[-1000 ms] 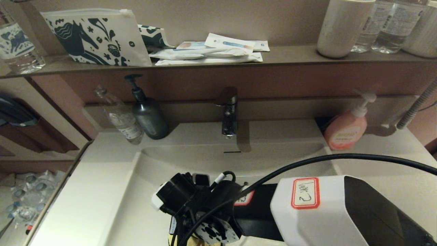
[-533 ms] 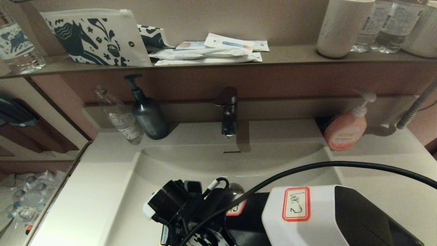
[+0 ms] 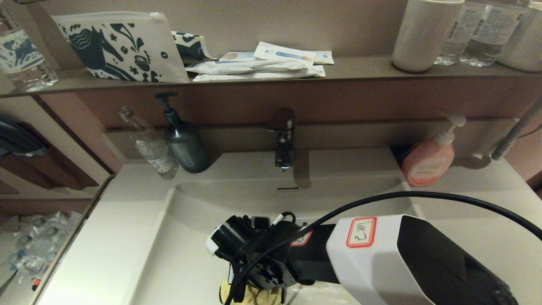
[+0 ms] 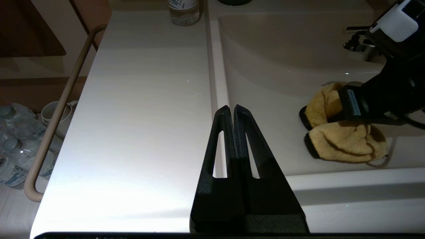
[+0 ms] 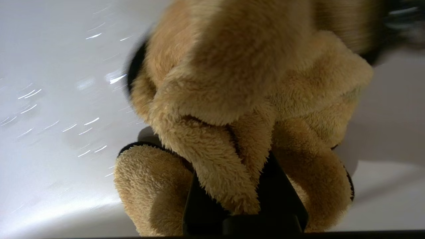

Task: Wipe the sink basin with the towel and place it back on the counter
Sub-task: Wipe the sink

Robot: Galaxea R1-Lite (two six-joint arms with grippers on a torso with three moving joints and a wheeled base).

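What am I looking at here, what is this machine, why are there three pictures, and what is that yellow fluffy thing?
It is a two-armed robot at a bathroom sink. The wide picture comes from a camera on its head; the other two come from cameras on its wrists. The right gripper is down in the sink basin, shut on the towel, a yellow fluffy cloth pressed against the basin floor. The left gripper is shut and empty, hovering over the counter beside the basin. At the back stand the tap, a dark pump bottle, a clear bottle and a pink soap bottle. The shelf above carries a patterned pouch, packets and cups.
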